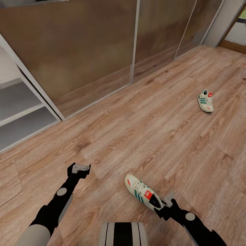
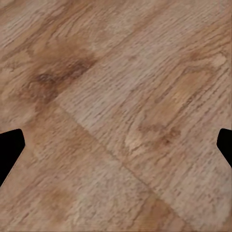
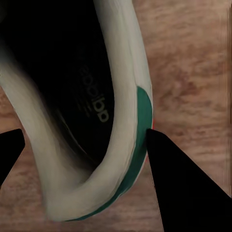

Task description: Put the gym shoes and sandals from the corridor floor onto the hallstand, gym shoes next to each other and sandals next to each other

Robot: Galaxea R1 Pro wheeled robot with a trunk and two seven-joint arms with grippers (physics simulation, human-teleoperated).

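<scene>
Claws sit lowest in the head view: the right claw (image 1: pixel 166 202) is at the heel of the nearer gym shoe (image 1: pixel 143 195), which lies on the corridor floor (image 1: pixel 164 136) with its toe pointing away from the robot toward the upper left. In the right wrist view the right claw (image 3: pixel 82 145) has its fingers spread around the heel collar of that gym shoe (image 3: pixel 123 145); one finger (image 3: pixel 183 188) touches the outer heel wall at the green patch, the other finger is just at the view's edge beside the opposite wall, and the dark inside of the shoe with its printed insole lies between them. Whether the shoe is truly clamped cannot be told. The left claw (image 1: pixel 79 168) hangs over bare planks, well apart from the shoe; its wrist view shows the left claw (image 2: pixel 116 145) spread wide, with only wood grain between its tips. Farther off, toward the right, the second gym shoe (image 1: pixel 205 100) lies alone on the floor. At the far left stands a light-grey shelf unit (image 1: pixel 20 112) with two open levels, beside a brown panelled wall (image 1: pixel 102 44).
</scene>
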